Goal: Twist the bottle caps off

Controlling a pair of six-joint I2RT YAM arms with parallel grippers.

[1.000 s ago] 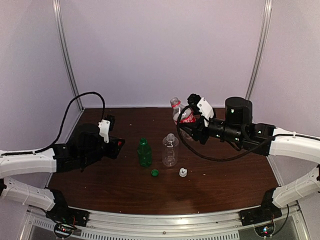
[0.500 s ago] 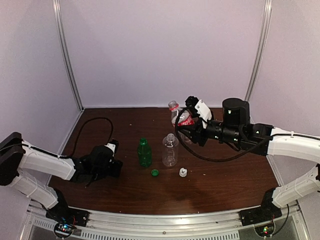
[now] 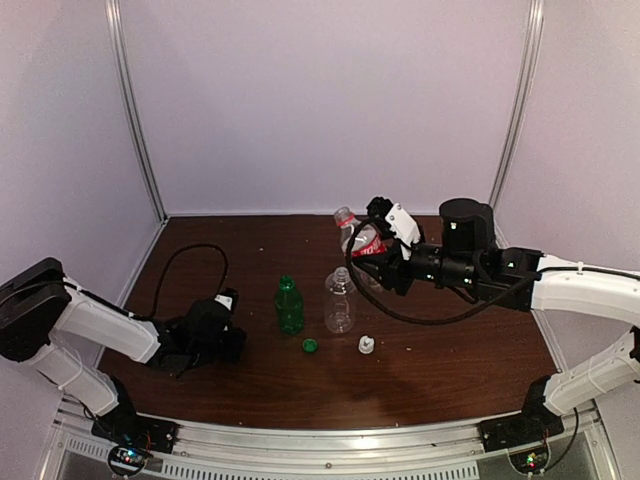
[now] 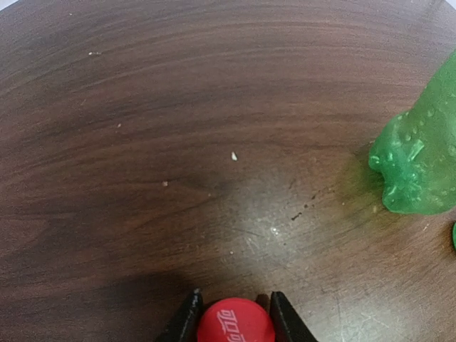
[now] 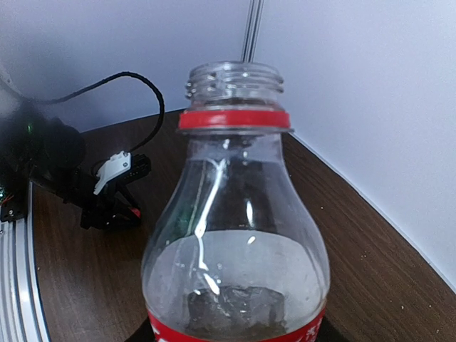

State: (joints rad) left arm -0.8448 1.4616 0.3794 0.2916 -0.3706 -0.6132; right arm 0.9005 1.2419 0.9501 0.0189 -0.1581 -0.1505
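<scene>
Altogether three bottles [image 3: 289, 308] [image 3: 340, 303] [image 3: 351, 232], three caps [image 3: 310, 346] [image 3: 367, 345] [image 4: 235, 324], two grippers [image 3: 234, 345] [image 3: 370, 252]

- Bottles: three in all. One green bottle [image 3: 289, 305], one clear bottle [image 3: 340, 300], one taller red-label bottle [image 3: 358, 238].
- Caps: three in all. One green cap [image 3: 310, 346], one white cap [image 3: 367, 345], one red cap [image 4: 235, 322].
- Robot arms: two. One left arm [image 3: 100, 325], one right arm [image 3: 570, 285].
- Black cables: two. One left cable [image 3: 190, 255], one right cable [image 3: 400, 310].
- Tables: one brown table [image 3: 450, 370].
</scene>
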